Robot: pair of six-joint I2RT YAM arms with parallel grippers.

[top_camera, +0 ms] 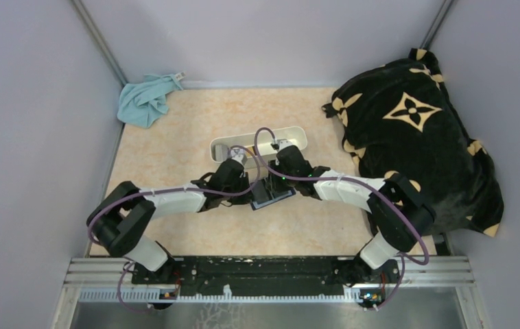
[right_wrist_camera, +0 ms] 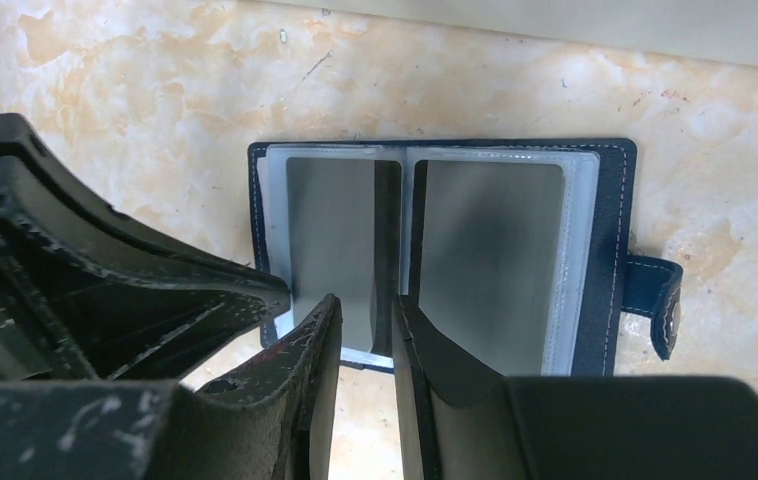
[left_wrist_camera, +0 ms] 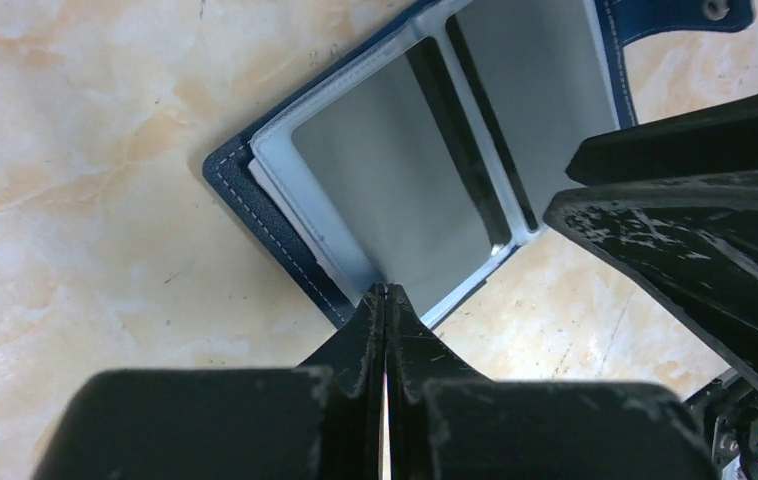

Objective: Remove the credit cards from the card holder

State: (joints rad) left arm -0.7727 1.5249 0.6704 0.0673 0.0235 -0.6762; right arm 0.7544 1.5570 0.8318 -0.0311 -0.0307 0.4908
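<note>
**Top external view.** The card holder (top_camera: 272,196) lies open on the tabletop (top_camera: 175,151), just in front of the white tray (top_camera: 224,145). The left arm (top_camera: 175,200) and the right arm (top_camera: 343,186) meet over it and hide most of it. No card is visible loose on the tabletop. Whether the tray holds any cannot be told from here.

**Left wrist view.** The left pincer (left_wrist_camera: 385,297) is fully closed, with no gap between its fingers and nothing between them. Its tips rest at the near edge of the open holder, apparently pinning it down. Two grey credit cards (left_wrist_camera: 395,190) sit in the clear sleeves, one on each side of the fold.

**Right wrist view.** The right pincer (right_wrist_camera: 365,325) stands partly open with a narrow gap. It is positioned over the near edge of the holder, at the inner edge of the left-hand card beside the fold. Whether its fingers touch or grip that card cannot be told. The snap tab hangs off the right-hand side of the holder.

**Task status.** The holder is open and braced. Both visible cards are in their sleeves, so extraction of these is judged not yet done. Cards under these sleeves, if any, are not visible.
</note>
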